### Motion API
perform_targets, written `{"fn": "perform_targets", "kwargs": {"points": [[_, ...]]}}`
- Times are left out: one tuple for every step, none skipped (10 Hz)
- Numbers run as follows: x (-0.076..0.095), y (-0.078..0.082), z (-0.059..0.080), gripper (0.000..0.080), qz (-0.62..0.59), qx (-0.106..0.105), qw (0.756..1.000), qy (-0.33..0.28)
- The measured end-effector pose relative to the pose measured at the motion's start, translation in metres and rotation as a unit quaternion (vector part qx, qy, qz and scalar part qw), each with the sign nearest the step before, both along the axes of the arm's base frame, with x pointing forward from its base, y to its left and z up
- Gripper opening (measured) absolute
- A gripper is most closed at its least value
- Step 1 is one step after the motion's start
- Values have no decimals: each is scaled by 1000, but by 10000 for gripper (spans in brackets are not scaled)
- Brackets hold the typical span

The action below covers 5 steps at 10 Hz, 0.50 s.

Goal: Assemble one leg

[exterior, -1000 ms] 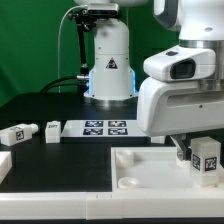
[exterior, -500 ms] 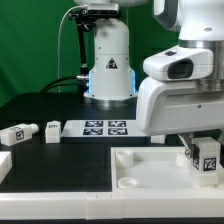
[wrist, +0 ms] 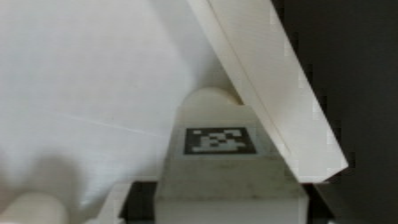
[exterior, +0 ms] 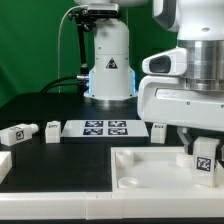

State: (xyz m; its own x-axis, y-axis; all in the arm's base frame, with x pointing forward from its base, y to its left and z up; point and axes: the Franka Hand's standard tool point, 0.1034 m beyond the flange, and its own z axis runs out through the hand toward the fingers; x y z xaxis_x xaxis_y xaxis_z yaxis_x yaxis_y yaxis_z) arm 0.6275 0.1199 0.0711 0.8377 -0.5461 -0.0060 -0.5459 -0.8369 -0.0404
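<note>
My gripper (exterior: 203, 160) is at the exterior view's right, shut on a leg (exterior: 205, 157), a small white block with a black-and-white tag. It holds the leg slightly tilted over the right part of the large white tray-like piece (exterior: 140, 172). In the wrist view the tagged leg (wrist: 221, 141) fills the space between my dark fingers (wrist: 153, 200), with the tray-like piece's raised wall (wrist: 267, 90) running past it. Two more legs (exterior: 15, 133) (exterior: 52, 130) lie on the black table at the exterior view's left.
The marker board (exterior: 100, 127) lies flat behind the tray-like piece. Another small white part (exterior: 160, 130) sits just to its right. A white piece (exterior: 3, 162) pokes in at the left edge. The robot base (exterior: 108, 60) stands at the back.
The wrist has turned a good way and the held leg now sits tilted, shifted slightly toward the exterior view's left. The parts on the table have not moved.
</note>
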Motion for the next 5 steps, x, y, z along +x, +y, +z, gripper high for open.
{"fn": "perform_targets", "kwargs": {"points": [[0, 0, 0, 292, -63, 3, 998, 3], [0, -1, -1, 292, -135, 6, 991, 6], [0, 0, -1, 292, -202, 9, 979, 10], [-1, 0, -2, 293, -267, 11, 963, 14], [-1, 2, -2, 293, -330, 12, 944, 16]]}}
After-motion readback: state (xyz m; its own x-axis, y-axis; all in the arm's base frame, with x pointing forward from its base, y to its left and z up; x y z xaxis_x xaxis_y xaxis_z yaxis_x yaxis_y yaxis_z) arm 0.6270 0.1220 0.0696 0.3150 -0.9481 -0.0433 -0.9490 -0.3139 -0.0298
